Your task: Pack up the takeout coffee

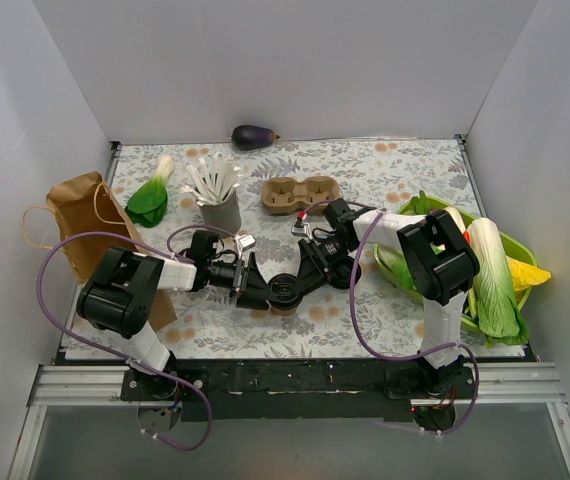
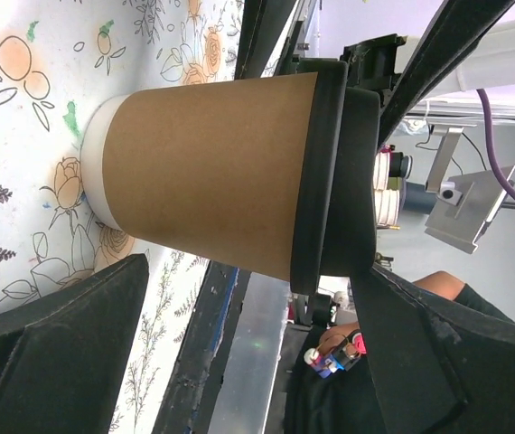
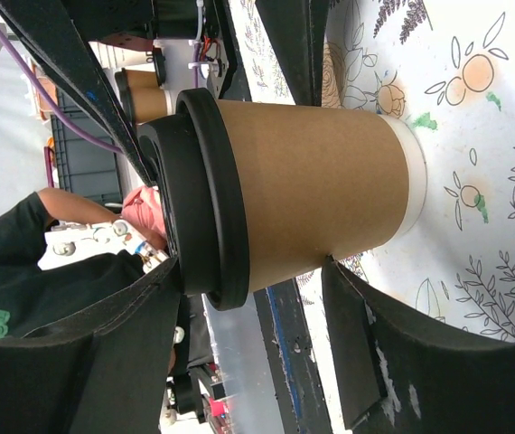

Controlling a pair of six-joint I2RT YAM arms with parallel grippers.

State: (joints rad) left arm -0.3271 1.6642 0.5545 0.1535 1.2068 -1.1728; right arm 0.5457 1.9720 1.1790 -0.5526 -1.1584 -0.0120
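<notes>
The takeout coffee (image 1: 285,292) is a tan paper cup with a black lid and a white base. It stands upright on the floral mat in the middle, between my two grippers. My left gripper (image 1: 255,290) is at its left side and my right gripper (image 1: 311,272) at its right side. In the left wrist view the cup (image 2: 208,172) lies just past my wide-open left gripper (image 2: 253,271). In the right wrist view the cup (image 3: 316,194) lies just past my open right gripper (image 3: 253,280), one fingertip (image 3: 334,271) touching its side. The brown two-well carrier (image 1: 300,194) sits behind them.
A grey cup of white sticks (image 1: 220,210) stands left of the carrier. A brown paper bag (image 1: 85,225) lies at the left, with bok choy (image 1: 150,200) beside it. An eggplant (image 1: 253,136) is at the back. A green bowl (image 1: 517,247) of vegetables is at the right.
</notes>
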